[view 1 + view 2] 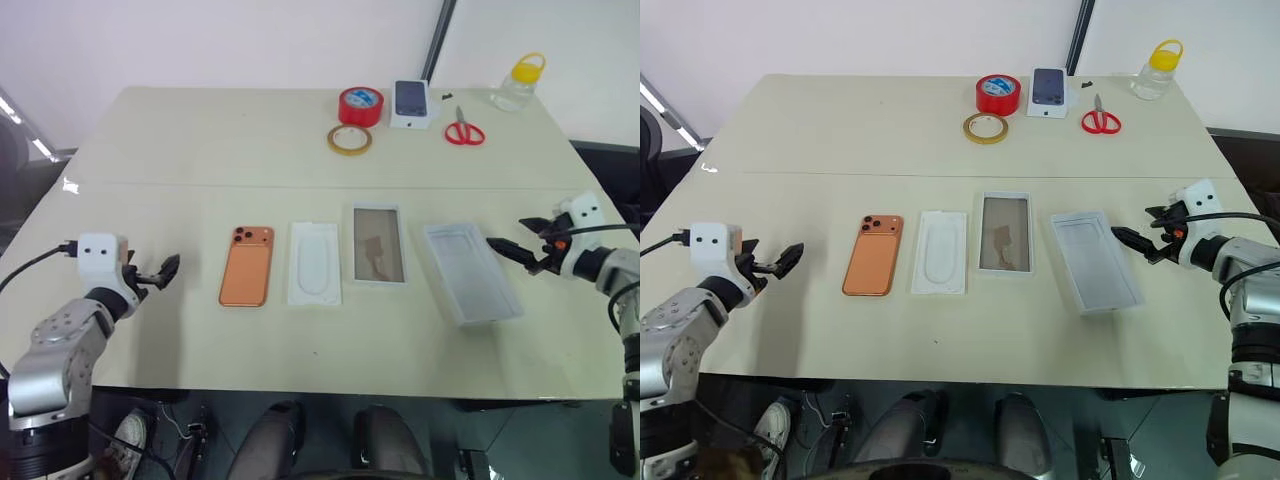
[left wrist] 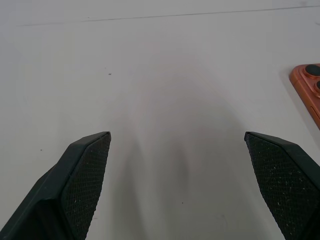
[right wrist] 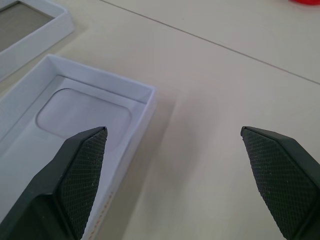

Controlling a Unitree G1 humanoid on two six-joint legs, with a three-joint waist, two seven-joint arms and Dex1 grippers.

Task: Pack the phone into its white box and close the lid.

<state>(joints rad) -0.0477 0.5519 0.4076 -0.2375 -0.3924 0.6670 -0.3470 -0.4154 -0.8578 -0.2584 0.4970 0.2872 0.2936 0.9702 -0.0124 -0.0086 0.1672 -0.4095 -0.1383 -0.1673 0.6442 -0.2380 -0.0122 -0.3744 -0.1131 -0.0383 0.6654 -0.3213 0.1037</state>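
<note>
1. On the cream surface (image 1: 150,130), the flat copper-orange phone (image 1: 247,266) lay camera-side up, left of a shallow white tray (image 1: 314,263).
2. Farther right sat the deep white lid shell (image 1: 470,272), open side up.
3. Left hand (image 1: 160,272) hovered wide open, empty, near the phone.
4. Right hand (image 1: 518,251) gaped wide beside the lid, empty.

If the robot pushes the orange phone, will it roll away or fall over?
Probably neither. The phone lies flat on the table, so it would likely just slide. It looks stiff and smooth, so it may be slippery between the fingers, and its thin edges look hard to catch.
</note>
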